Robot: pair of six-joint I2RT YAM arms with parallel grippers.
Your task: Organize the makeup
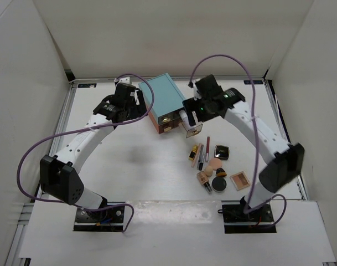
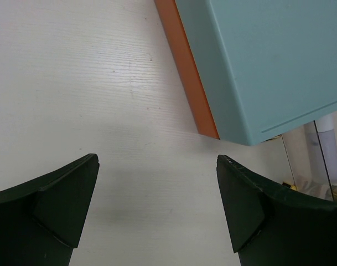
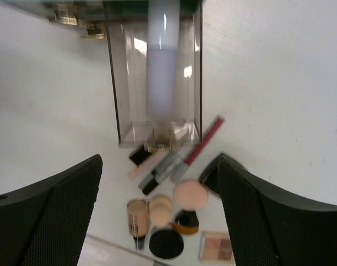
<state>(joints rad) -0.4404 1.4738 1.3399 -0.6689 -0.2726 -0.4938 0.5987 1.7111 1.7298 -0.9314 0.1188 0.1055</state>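
Makeup [image 1: 215, 164] loose beside teal box [image 1: 160, 97]; silver-lilac tube [image 3: 161, 66] lies in clear drawer [image 3: 114, 83], pulled out for loading, I judge. Right gripper [image 3: 157, 160], left gripper [image 2: 157, 160]: both spread wide, empty.

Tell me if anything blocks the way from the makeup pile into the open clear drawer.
Nothing visible does. The clear drawer is pulled out, open on top, beside the makeup pile; only a lilac tube lies inside, along its middle. The right gripper hangs open above them.
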